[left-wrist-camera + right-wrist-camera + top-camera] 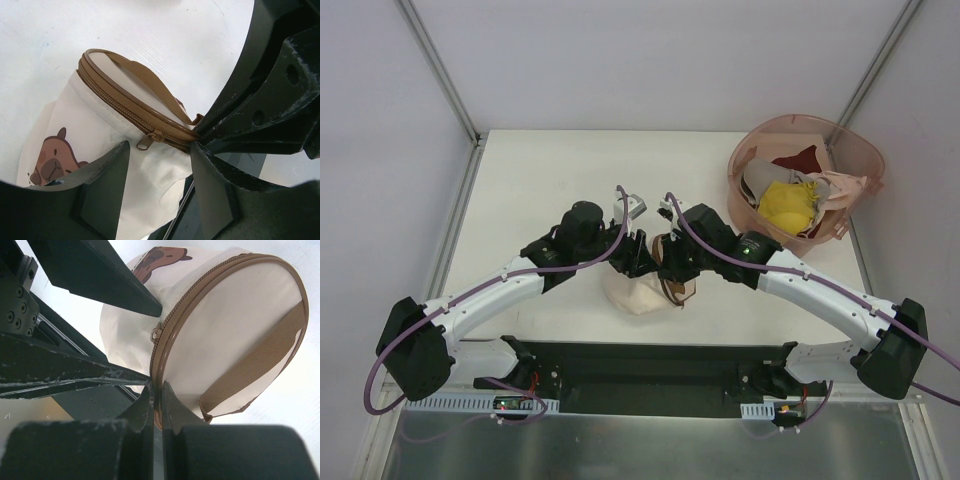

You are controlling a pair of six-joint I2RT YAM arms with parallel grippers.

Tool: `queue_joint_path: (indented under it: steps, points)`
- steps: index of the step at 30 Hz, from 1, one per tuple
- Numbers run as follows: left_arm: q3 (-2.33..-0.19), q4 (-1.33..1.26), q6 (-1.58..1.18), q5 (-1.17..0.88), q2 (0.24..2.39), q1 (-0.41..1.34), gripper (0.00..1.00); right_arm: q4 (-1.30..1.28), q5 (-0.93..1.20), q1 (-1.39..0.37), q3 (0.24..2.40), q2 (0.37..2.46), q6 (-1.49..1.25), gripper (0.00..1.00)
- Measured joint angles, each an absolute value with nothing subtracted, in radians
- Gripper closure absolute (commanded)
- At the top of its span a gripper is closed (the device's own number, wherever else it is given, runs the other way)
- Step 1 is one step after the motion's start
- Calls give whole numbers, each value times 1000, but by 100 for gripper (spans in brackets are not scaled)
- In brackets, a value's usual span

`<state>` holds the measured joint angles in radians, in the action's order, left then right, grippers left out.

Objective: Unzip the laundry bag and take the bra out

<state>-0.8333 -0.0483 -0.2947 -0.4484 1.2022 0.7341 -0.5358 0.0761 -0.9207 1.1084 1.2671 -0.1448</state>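
Right gripper [156, 390], low in frame, is clamped on the brown rim [176, 315] of the laundry bag [225, 325]. My left gripper [157, 147] stands half open, straddling the zipper pull [145, 143].

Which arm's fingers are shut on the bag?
The right gripper: it pinches the brown trim of the laundry bag. The left gripper holds its fingers apart near the zipper pull.

The bag [95, 120] before me is cream, edged with a brown zipper [125, 107] and strap [255, 365], and printed with a brown cartoon animal [52, 157]. My right hand [156, 392] is black, the tabletop [550, 170] white, the basket [865, 150] pink.
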Motion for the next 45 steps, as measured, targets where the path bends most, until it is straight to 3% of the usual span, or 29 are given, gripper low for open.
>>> queue_joint_path:
  steps: [4, 11, 15, 21, 27, 45]
  points:
    - [-833, -48, -295, -443, 1202, 734, 47, -536, 76, -921, 1108, 1267, -145, 99]
    - [-833, -49, -295, -444, 1202, 734, 55, -536, 76, -921, 1108, 1267, -145, 99]
    - [-833, -56, -297, -460, 1202, 734, 73, -536, 75, -921, 1108, 1267, -145, 99]
    - [-833, -66, -295, -461, 1202, 734, 83, -536, 73, -920, 1108, 1267, -145, 99]
    - [-827, -68, -295, -437, 1196, 734, 100, -535, 75, -920, 1108, 1267, -145, 99]
    - [-773, -77, -296, -332, 1103, 735, 100, -530, 95, -921, 1108, 1267, -145, 99]
